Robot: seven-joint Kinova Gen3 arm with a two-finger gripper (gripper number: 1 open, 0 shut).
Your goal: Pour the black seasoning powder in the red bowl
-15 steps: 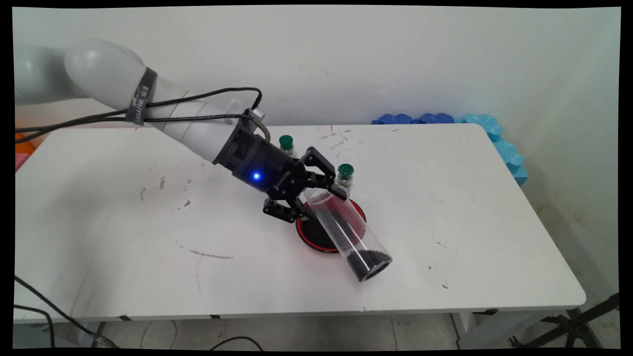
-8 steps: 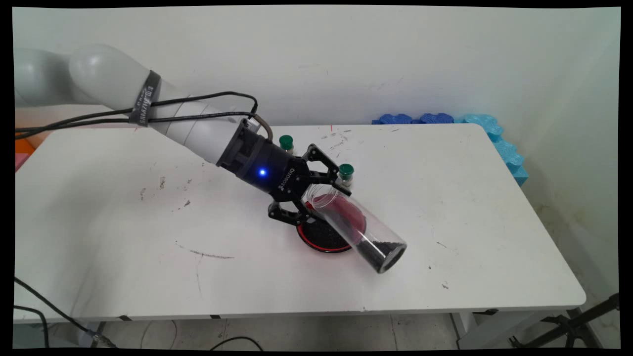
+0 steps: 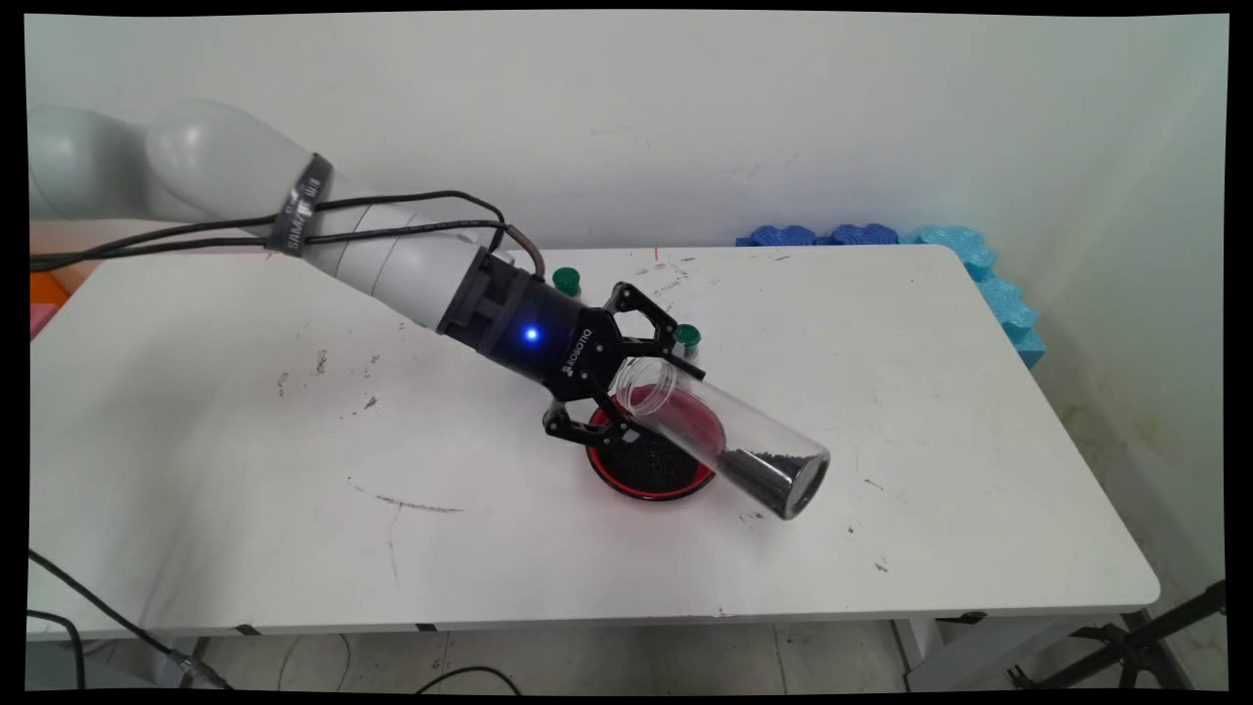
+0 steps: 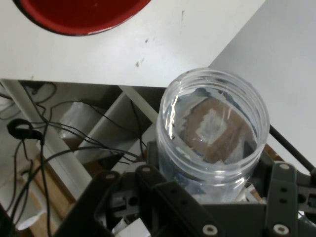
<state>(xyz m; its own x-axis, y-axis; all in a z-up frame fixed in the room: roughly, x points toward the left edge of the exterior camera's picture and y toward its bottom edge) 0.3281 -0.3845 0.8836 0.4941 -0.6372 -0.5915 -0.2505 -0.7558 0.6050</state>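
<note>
Item: black two-finger gripper (image 3: pixel 646 387) on a white arm, its fingers (image 3: pixel 662 353) clenched on the neck of a clear plastic jar (image 3: pixel 729 433), just below the jar's open mouth. Jar condition: held off the white surface (image 3: pixel 245 470), steeply tilted, mouth toward the gripper body and closed base pointing away from the fingers toward the far right; a small heap of black granules (image 3: pixel 768 468) lies in the base end. In the hand view the jar's ribbed mouth (image 4: pixel 213 123) sits directly ahead of the fingers, the linkage closing on it from both sides. Beneath the fingers and the jar's upper part: a red dish (image 3: pixel 651 460) resting on the surface, holding black granules of the same kind; the jar's body crosses over the dish's right half, its base end past the dish rim. Behind the fingers, partly hidden by the gripper: two small vials with green caps (image 3: pixel 686 339), standing upright, one nearer the wrist (image 3: pixel 566 282). Change against the frames from a second and half a second ago: the jar's base has swung higher and further right, so the jar now lies closer to level; the gripper has shifted slightly rightward; the granules have spread along the lower wall. Dish and vials unchanged.
</note>
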